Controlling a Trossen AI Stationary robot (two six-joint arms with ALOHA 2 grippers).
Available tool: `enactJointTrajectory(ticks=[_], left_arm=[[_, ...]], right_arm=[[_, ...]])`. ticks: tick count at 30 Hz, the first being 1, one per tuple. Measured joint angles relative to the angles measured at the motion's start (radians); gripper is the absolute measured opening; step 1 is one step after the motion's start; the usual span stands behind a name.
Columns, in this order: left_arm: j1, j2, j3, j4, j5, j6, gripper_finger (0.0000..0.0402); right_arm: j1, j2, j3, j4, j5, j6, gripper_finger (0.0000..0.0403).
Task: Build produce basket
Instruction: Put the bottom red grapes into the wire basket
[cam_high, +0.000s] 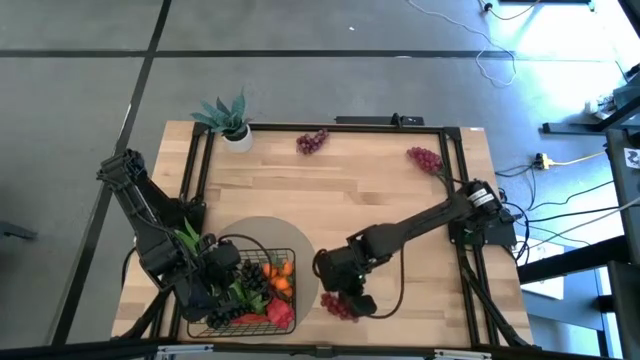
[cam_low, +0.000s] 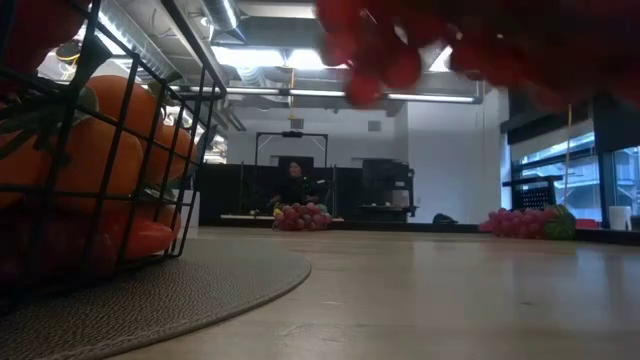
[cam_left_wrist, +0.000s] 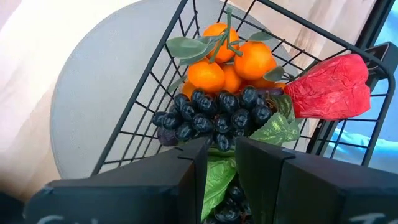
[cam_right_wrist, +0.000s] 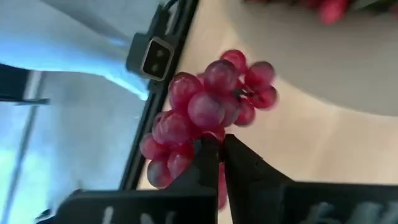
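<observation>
Red grape bunch (cam_right_wrist: 205, 112) pinched in the closed right pincer (cam_right_wrist: 219, 149); left pincer (cam_left_wrist: 221, 149) part-open over the basket (cam_high: 290, 240); no writing legible.

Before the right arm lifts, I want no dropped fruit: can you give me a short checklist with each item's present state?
1. Right gripper shut on the red grape bunch: ok.
2. Bunch clear of the table: ok.
3. Basket seated on the grey mat: ok.
4. Room left in the basket: cannot tell; tangerines, dark grapes and a red pepper already fill it.
5. Left gripper out of the drop path: not ok, it is over the basket.
</observation>
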Motion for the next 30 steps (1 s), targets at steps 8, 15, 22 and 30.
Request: enactJointTrajectory(ticks=[8,15,22,30], left_arm=[[0.000,0.000,0.000,-0.001,-0.037,0.043,0.0071],[-0.002,0.000,0.038,-0.002,-0.061,0.048,0.0071],[-0.033,0.000,0.139,-0.063,-0.133,0.088,0.0071],[-0.035,-0.001,0.242,-0.134,-0.167,0.088,0.0071]], right_arm=[[-0.039,-0.002,0.282,-0.243,0.178,-0.080,0.0000],[-0.113,-0.003,0.391,-0.178,0.288,-0.166,0.0000],[-0.176,0.035,0.383,0.028,0.235,-0.231,0.0000],[-0.186,0.136,0.380,0.273,0.117,-0.263,0.0000]])
